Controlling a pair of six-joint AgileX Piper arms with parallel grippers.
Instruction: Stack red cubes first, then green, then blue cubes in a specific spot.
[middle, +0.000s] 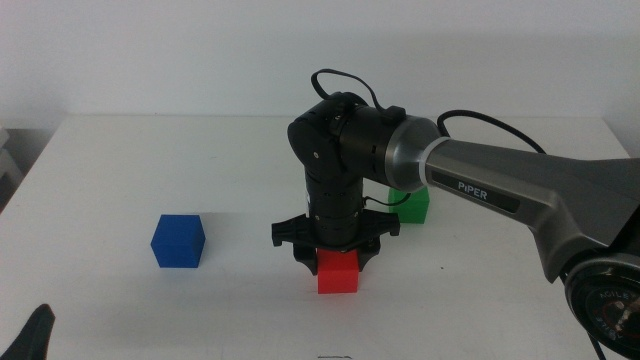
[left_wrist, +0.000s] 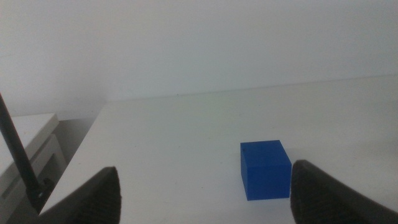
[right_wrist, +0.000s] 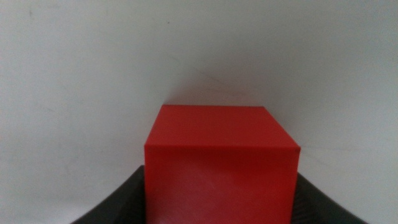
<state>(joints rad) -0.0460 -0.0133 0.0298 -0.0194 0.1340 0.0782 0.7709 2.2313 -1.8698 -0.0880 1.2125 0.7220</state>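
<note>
You have the right gripper (middle: 338, 258) at lower centre of the middle view, pointing straight down, its jaws set on either side of the red cube (middle: 338, 272). The right wrist view shows that cube (right_wrist: 221, 163) filling the space between the dark jaws, with jaw faces flush to its sides; judged closed on it, though contact pressure cannot be confirmed. The cube's base appears to meet the white tabletop (middle: 120, 160) in the middle view; whether it is resting or just lifted cannot be told. The relation that matters: the green cube (middle: 414, 206) lies just behind and to the right of the gripper, partly hidden by the arm, so it is the near piece for this arm once the red cube is settled. The blue cube (middle: 178, 240) sits at left centre, well apart from the red one. In the left wrist view it (left_wrist: 266, 168) lies ahead of the left gripper (left_wrist: 202, 193), whose jaws stand wide apart and hold nothing; that gripper shows only at the bottom left corner of the middle view, waiting. All cubes are equal-sided, so no long axis governs the approach. Open table surrounds the red cube to front and left; the green cube is the only close obstruction.
</note>
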